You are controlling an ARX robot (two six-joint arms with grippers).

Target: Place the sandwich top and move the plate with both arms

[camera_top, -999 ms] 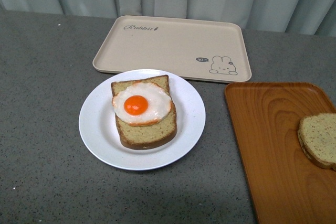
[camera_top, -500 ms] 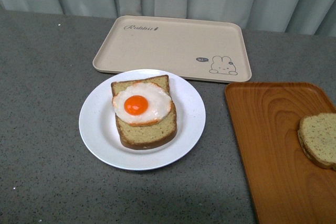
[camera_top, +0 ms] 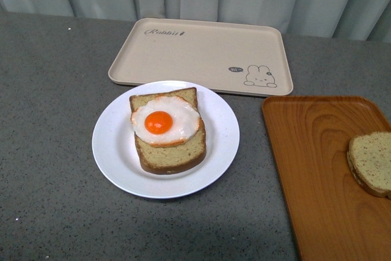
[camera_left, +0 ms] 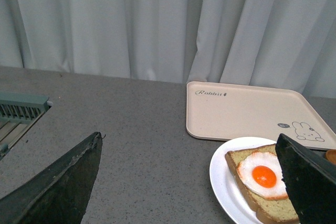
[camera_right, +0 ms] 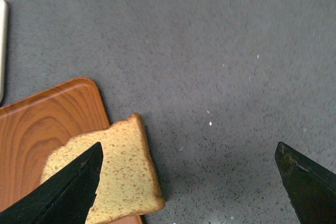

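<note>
The left gripper (camera_left: 188,137) and right gripper (camera_right: 188,153) gaped empty; the sandwich top (camera_right: 113,177) looked light and soft, best pinched gently across its crust.

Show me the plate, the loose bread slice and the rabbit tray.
plate (camera_top: 113,151), front view, bare white part beside the egg bread.
loose slice (camera_top: 374,162), front view, middle of its top face.
rabbit tray (camera_top: 195,53), front view, bare centre.
</note>
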